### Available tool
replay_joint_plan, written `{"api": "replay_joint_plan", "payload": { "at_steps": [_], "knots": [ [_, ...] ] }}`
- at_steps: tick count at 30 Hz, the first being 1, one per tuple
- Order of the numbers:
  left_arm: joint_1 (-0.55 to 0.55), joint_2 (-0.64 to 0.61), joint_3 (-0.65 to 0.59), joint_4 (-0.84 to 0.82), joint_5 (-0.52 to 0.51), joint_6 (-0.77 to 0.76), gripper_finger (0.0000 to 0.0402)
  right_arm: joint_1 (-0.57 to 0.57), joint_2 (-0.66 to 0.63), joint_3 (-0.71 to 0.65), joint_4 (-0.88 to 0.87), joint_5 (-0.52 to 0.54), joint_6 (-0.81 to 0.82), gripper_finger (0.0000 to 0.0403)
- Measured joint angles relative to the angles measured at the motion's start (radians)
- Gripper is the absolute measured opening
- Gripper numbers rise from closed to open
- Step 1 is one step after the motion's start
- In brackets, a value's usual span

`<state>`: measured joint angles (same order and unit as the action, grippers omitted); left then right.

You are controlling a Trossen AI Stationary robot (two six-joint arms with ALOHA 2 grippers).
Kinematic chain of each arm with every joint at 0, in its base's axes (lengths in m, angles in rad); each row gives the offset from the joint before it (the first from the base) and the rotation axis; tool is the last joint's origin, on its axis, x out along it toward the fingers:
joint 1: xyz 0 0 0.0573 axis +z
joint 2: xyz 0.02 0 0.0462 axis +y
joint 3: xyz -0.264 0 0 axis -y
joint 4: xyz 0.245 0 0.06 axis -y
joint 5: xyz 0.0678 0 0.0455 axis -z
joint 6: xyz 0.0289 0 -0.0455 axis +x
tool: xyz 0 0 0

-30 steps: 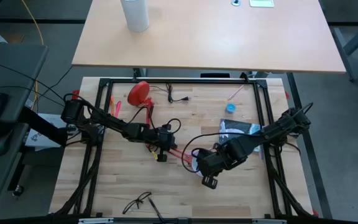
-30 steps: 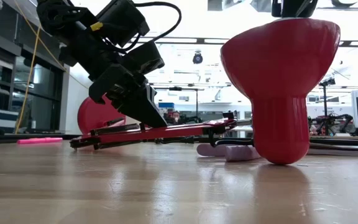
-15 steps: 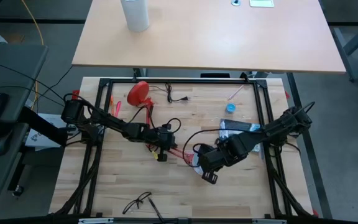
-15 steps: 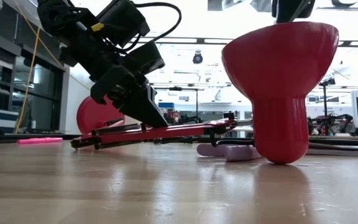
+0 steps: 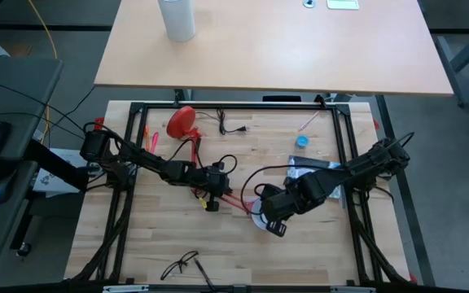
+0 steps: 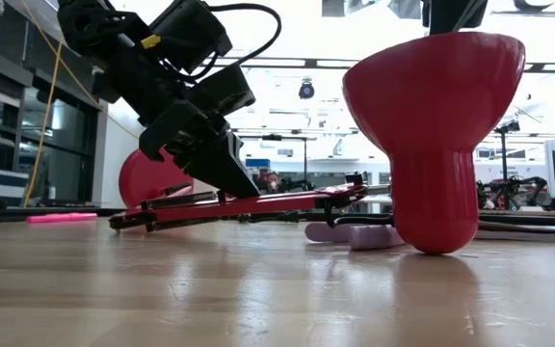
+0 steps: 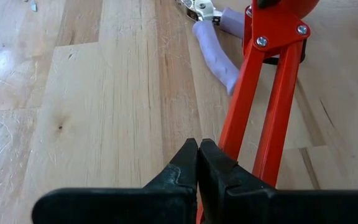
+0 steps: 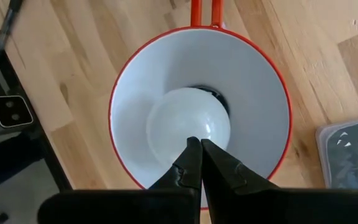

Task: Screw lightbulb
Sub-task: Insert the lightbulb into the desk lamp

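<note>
**Bulb's sitting in the shade, nobody's gripping it**

The lightbulb (image 8: 188,124) sits deep in the red lamp's shade (image 8: 253,81), mouth facing up. The right pincer (image 8: 200,144) hovers right over it, clenched with nothing in it. The left pincer (image 7: 198,149) is clenched too, pressing against the lamp's red arm (image 7: 260,106) low on the tabletop (image 7: 104,112). My take: open the right 1 first, grab the globe squarely, twist gently, and keep the left bracing so the lamp doesn't spin.
</note>
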<state>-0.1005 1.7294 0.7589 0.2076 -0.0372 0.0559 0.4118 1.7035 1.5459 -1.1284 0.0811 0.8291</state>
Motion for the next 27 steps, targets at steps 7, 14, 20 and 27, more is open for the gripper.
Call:
{"api": "replay_joint_plan", "payload": {
  "at_steps": [7,14,20,27],
  "knots": [
    [0.0,0.0,0.0,0.001,0.0,0.0,0.0,0.0,-0.002,0.001,0.0,0.001,0.0,0.0],
    [0.003,-0.004,-0.001,0.013,-0.024,0.023,0.0,0.0,-0.064,0.002,-0.037,0.055,0.029,0.0],
    [0.005,-0.052,-0.004,0.001,-0.068,0.038,0.0,0.023,-0.139,0.003,-0.121,0.144,0.162,0.0],
    [0.011,-0.13,-0.003,-0.026,-0.132,0.111,0.0,0.061,-0.161,0.003,-0.124,0.203,0.247,0.0]
  ]
}}
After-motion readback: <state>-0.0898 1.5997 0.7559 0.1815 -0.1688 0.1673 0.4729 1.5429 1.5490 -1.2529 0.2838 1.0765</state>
